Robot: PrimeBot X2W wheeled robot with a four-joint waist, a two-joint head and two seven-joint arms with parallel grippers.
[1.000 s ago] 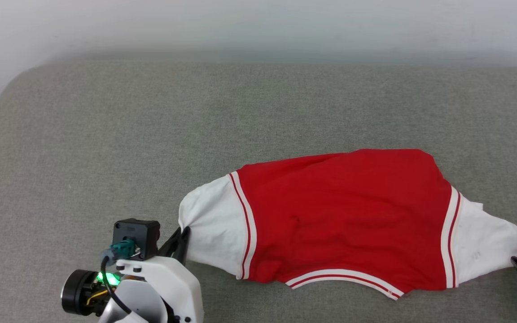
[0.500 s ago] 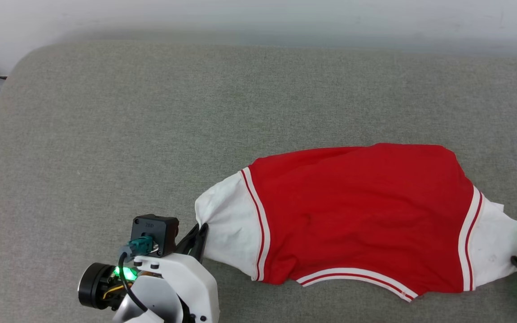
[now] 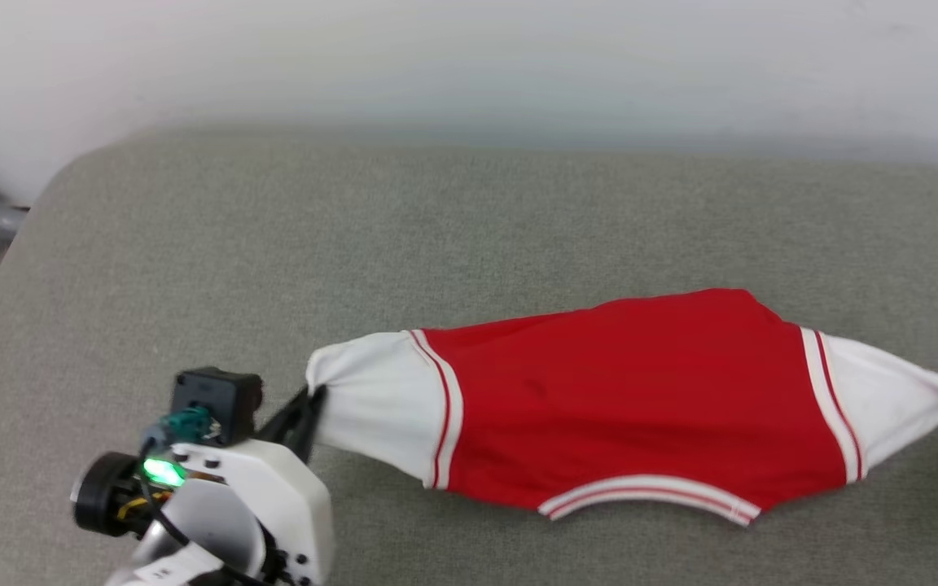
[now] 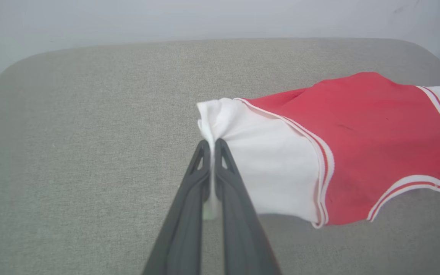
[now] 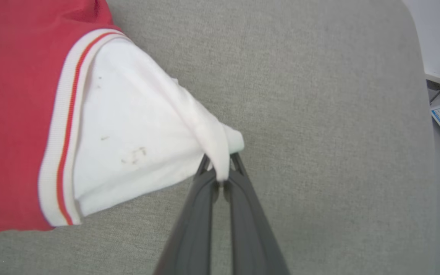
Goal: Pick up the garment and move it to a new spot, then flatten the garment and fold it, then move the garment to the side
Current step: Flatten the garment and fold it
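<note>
Between left tool (image 4: 212, 143) and right tool (image 5: 220, 157) stretches garment (image 3: 632, 399).

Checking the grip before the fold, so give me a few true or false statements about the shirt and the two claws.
1. The left claw is shut on a white sleeve. True.
2. The right claw hangs open over the shirt. False: it is shut on the other sleeve.
3. The shirt's body is blue. False: it is red.
4. The shirt is stretched between the claws over a grey pad. True.
</note>
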